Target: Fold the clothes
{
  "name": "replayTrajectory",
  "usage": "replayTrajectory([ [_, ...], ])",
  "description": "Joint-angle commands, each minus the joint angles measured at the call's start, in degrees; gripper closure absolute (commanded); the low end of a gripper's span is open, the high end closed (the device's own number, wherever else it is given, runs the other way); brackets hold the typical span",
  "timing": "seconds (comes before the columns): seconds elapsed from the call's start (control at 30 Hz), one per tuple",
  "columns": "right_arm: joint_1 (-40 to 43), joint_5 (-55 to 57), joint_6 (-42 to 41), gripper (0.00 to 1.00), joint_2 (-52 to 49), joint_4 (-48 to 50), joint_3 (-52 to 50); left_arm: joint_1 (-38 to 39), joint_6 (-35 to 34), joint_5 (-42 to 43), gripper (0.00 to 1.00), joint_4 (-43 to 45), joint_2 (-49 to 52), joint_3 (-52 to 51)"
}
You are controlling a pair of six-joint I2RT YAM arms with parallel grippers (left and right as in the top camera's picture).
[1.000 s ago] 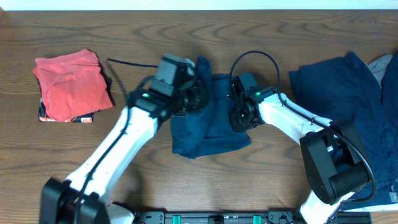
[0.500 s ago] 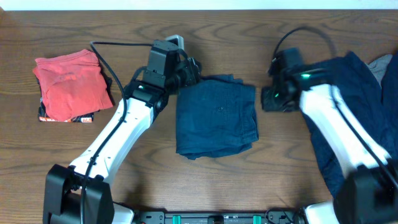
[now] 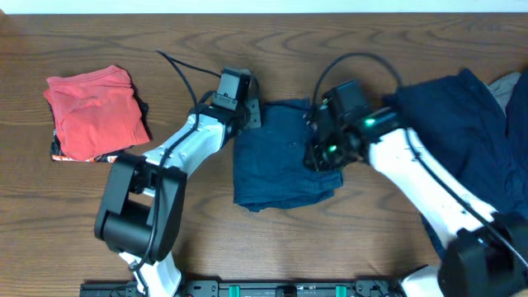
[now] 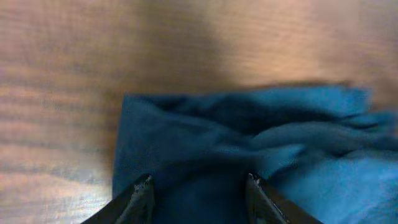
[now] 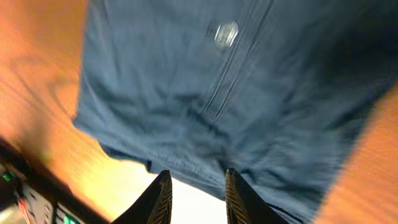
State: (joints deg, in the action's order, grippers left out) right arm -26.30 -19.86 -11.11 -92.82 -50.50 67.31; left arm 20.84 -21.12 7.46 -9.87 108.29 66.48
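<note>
Flanking the folded clothes [image 3: 285, 169], left end effector [image 4: 196, 186] and right end effector [image 5: 196, 186] stand spread.

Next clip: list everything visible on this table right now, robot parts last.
folded garment: one, dark navy, table centre, between the hands; button showing
loose clothes: one heap, dark navy, right side; piece count unclear
folded top: one, red, left side, on a dark printed piece
pale cloth: one, grey-white, right edge
table: one, brown wood
left hand: open, at the folded garment's upper left corner
right hand: open, over its right edge
</note>
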Motion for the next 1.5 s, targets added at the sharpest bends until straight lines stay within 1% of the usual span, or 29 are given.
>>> replayTrajectory([
  [0.0, -2.8, -1.4, -1.5, 0.73, -3.5, 1.0, -2.7, 0.1, 1.0, -0.9, 0.51, -3.2, 0.9, 0.9],
  [0.1, -4.2, -1.2, -2.2, 0.75, -6.7, 1.3, -4.5, 0.1, 1.1, -1.4, 0.51, -8.3, 1.4, 0.9],
  [0.2, -4.3, 0.4, -4.1, 0.75, -9.5, 1.3, -5.9, 0.1, 1.2, -3.6, 0.51, -15.7, 1.5, 0.9],
  [0.27, -3.8, 4.5, -7.0, 0.75, -11.1, 1.2, -6.4, 0.1, 1.2, -3.7, 0.5, -20.6, 1.5, 0.9],
  [0.3, -3.4, 7.0, -8.5, 0.74, -11.8, 1.3, -6.6, 0.1, 1.2, -3.7, 0.47, -23.5, 1.5, 0.9],
  [0.37, -2.3, 11.3, -10.7, 0.74, -13.0, 1.6, -6.6, 0.1, 1.1, -3.6, 0.46, -28.6, 1.5, 0.9],
  [0.47, 0.0, 17.7, -11.4, 0.73, -13.7, 3.7, -6.6, 0.1, -0.8, -0.4, 0.45, -36.1, 1.5, 0.9],
  [0.5, 1.0, 20.7, -11.4, 0.7, -13.7, 5.2, -6.6, 0.1, -1.3, 2.1, 0.46, -38.4, 1.5, 0.9],
  [0.53, 2.2, 24.0, -11.4, 0.61, -13.7, 7.4, -6.6, 0.1, -1.9, 5.2, 0.46, -40.9, 1.5, 0.9],
  [0.57, 3.3, 26.8, -11.4, 0.56, -13.7, 9.6, -6.6, 0.2, -2.1, 7.6, 0.46, -42.9, 1.4, 0.9],
  [0.6, 4.5, 29.3, -11.2, 0.52, -13.7, 12.7, -6.5, 0.4, -2.8, 9.9, 0.43, -44.8, 1.4, 0.9],
  [0.67, 6.6, 29.8, -8.4, 0.49, -13.7, 17.4, -5.7, 0.7, -3.7, 12.1, 0.37, -47.3, 0.9, 0.9],
  [0.73, 8.1, 27.4, -5.9, 0.48, -13.7, 19.3, -4.2, 0.8, -3.6, 12.5, 0.33, -48.2, -0.4, 0.9],
  [0.8, 8.8, 24.7, -4.0, 0.48, -13.7, 19.5, -2.6, 0.7, -3.6, 12.4, 0.3, -47.8, -2.9, 0.9],
  [0.87, 8.8, 23.6, -3.1, 0.47, -13.7, 19.5, -1.9, 0.4, -3.5, 10.4, 0.27, -45.7, -6.1, 0.9],
  [0.9, 8.6, 23.6, -3.0, 0.46, -13.7, 19.4, -1.8, 0.3, -3.3, 8.8, 0.23, -44.2, -7.7, 0.9],
  [0.93, 8.3, 23.7, -3.0, 0.46, -13.7, 19.2, -1.8, 0.2, -2.2, 6.8, 0.16, -42.0, -9.5, 0.9],
  [1.0, 7.8, 23.6, -3.0, 0.44, -13.7, 18.5, -1.9, 0.0, 0.4, 3.5, 0.01, -36.9, -12.3, 0.9],
  [1.1, 7.1, 23.6, -3.0, 0.42, -13.7, 17.8, -1.9, 0.0, 6.4, 1.9, 0.02, -27.7, -13.7, 0.9],
  [1.2, 6.8, 23.7, -3.0, 0.42, -13.7, 17.2, -1.9, 0.0, 9.6, 1.9, 0.02, -21.0, -12.6, 0.9],
  [1.37, 6.8, 23.7, -3.0, 0.41, -13.7, 15.3, -1.9, -0.9, 10.0, 3.3, 0.02, -15.9, -7.1, 0.9],
  [1.47, 6.8, 23.7, -3.0, 0.41, -13.7, 15.1, -1.9, -1.3, 10.0, 8.0, 0.02, -13.2, -3.2, 0.9],
])
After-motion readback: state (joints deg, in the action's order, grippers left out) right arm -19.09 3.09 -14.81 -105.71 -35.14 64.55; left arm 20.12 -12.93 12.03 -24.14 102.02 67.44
